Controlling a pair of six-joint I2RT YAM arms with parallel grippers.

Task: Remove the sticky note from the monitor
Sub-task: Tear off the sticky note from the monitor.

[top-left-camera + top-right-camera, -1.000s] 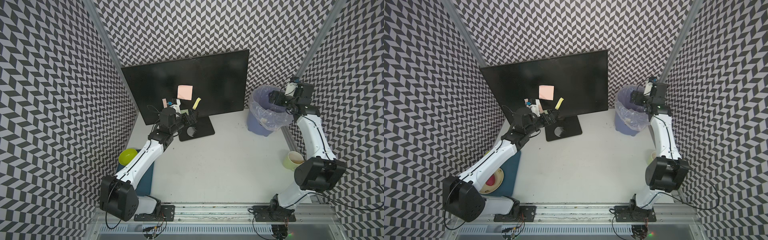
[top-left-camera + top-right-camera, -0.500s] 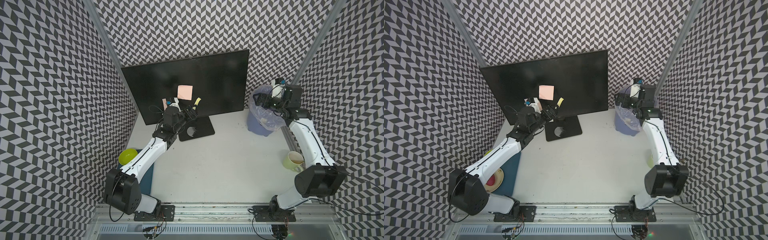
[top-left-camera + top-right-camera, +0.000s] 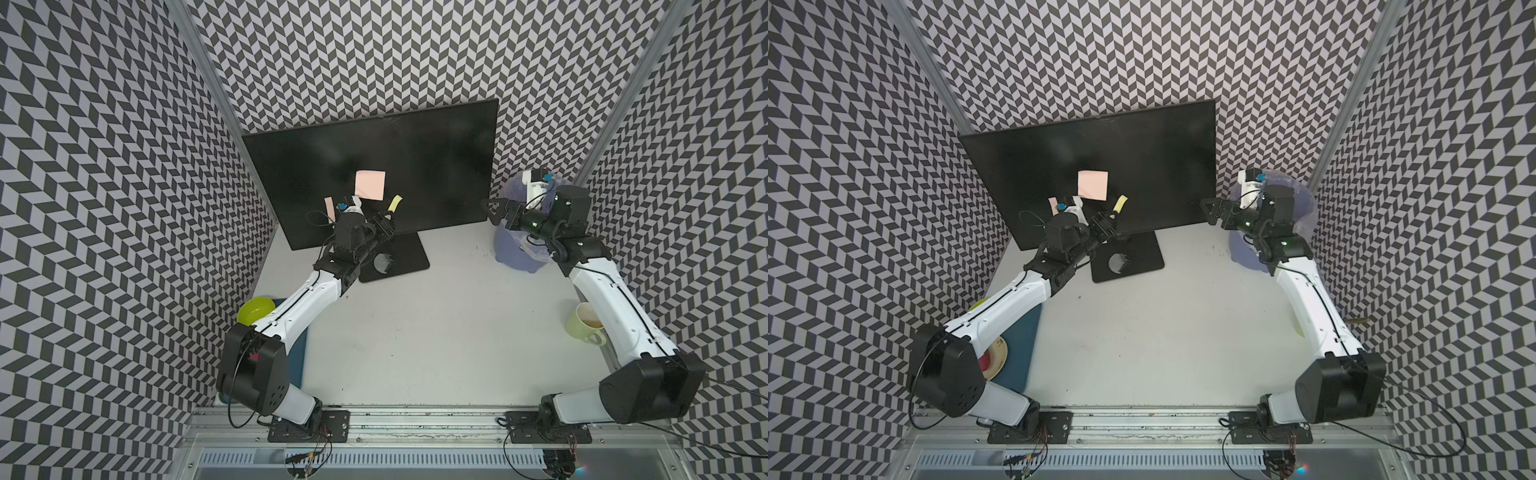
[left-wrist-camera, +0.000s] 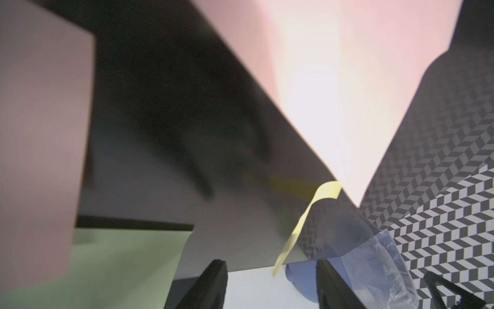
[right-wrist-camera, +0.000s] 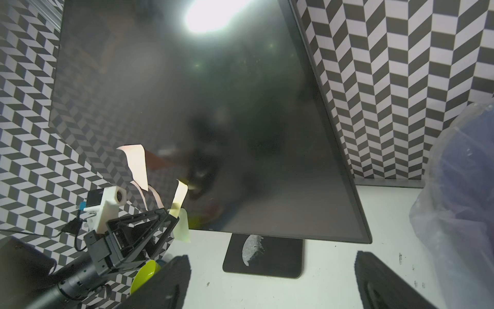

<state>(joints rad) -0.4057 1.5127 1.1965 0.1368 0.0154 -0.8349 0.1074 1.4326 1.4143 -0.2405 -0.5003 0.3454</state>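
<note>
Black wedge-shaped fingers (image 4: 213,278) of the left gripper (image 3: 385,219) stand apart on either side of the loose end of the yellow sticky note (image 4: 296,230). The left wrist view shows a gap on both sides of the paper, so nothing is pinched. The note is a narrow paper strip stuck by its upper end low on the screen. Its long axis runs down the glass, and its lower end curls off towards the gripper. Just above it, a square pink sticky note (image 3: 370,185) is stuck to the glass.

The monitor (image 3: 436,166) stands at the back of the white table (image 3: 436,332), long axis across and glossy dark screen facing the arms. It rests on a flat black base (image 3: 405,257) with a round grey mark (image 3: 383,262).

The right gripper (image 5: 271,256) is spread wide and empty near the screen's lower right corner, beside a bluish bin (image 3: 515,253) lined with clear plastic.
</note>
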